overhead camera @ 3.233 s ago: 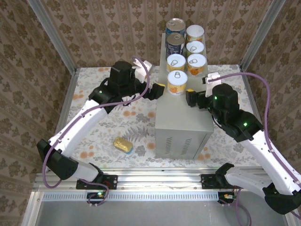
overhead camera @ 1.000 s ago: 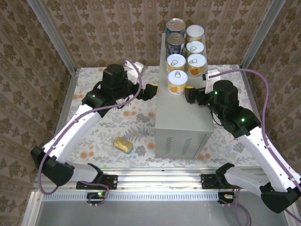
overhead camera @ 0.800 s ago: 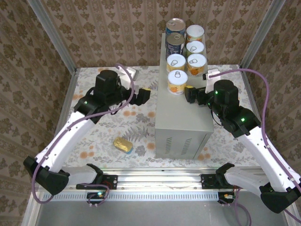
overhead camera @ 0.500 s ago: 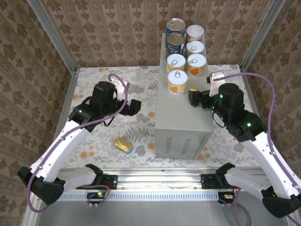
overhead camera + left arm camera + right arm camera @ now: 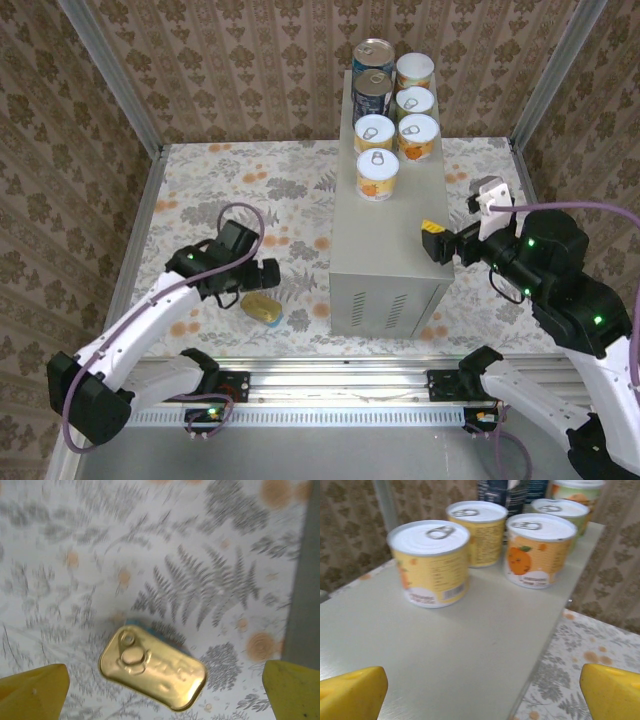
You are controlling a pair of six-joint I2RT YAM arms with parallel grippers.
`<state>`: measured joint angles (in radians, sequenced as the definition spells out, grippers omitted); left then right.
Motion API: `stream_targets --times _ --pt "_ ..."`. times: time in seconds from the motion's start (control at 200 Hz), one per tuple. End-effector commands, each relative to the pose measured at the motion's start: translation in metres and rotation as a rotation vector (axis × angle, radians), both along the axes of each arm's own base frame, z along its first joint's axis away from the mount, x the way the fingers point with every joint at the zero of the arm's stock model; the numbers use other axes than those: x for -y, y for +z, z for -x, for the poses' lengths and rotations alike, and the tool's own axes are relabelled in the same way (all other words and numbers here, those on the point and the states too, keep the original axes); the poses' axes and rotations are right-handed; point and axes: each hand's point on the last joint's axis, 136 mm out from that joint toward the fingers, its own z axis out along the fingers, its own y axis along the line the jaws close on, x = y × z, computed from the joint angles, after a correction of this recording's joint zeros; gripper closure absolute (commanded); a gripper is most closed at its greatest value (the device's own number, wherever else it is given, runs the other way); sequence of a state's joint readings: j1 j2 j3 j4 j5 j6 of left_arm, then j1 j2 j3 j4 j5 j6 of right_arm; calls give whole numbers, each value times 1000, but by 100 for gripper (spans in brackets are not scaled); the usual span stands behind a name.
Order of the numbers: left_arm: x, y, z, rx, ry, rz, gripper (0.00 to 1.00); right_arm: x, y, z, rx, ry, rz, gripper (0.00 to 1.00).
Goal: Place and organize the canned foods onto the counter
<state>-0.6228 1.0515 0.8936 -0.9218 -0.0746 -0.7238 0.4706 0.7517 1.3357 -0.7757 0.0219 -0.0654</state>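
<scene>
Status on the can job: seven cans (image 5: 378, 172) are up on the counter (image 5: 385, 240), bunched at its far end. The last one, the flat tin (image 5: 152, 667), lies lid-up on the floral floor (image 5: 220, 190), just left of the counter's near corner. My left gripper (image 5: 162, 689) hangs right over it, fingers spread wide with nothing between them. My right gripper (image 5: 480, 691) is wide open and empty too, hovering over the bare near half of the counter top.

Handling-wise, I'd guess this tin is stiff and fairly dense for its size, so no crush worries. That shiny gold lid and the rounded corners look slick, though. It sits very low, so my pads need to get down nearly to the floor and pinch across the two long sides, mid-length, clear of the pull-tab (image 5: 131, 655) end. It lies skewed to my fingers, so probably a wrist twist first.
</scene>
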Motion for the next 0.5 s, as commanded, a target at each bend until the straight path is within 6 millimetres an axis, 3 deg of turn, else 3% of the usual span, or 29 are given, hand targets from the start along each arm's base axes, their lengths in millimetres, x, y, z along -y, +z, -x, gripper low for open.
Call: stream_targets --times 0.0,0.195,0.495 --pt "-6 -19 21 -105 174 49 0 -23 -9 20 -41 173 20 0" --pt "-10 -35 32 -155 331 71 0 -37 -14 28 -48 249 7 0" --pt "-2 -60 27 -205 466 113 0 -43 -23 42 -52 309 -20 0"
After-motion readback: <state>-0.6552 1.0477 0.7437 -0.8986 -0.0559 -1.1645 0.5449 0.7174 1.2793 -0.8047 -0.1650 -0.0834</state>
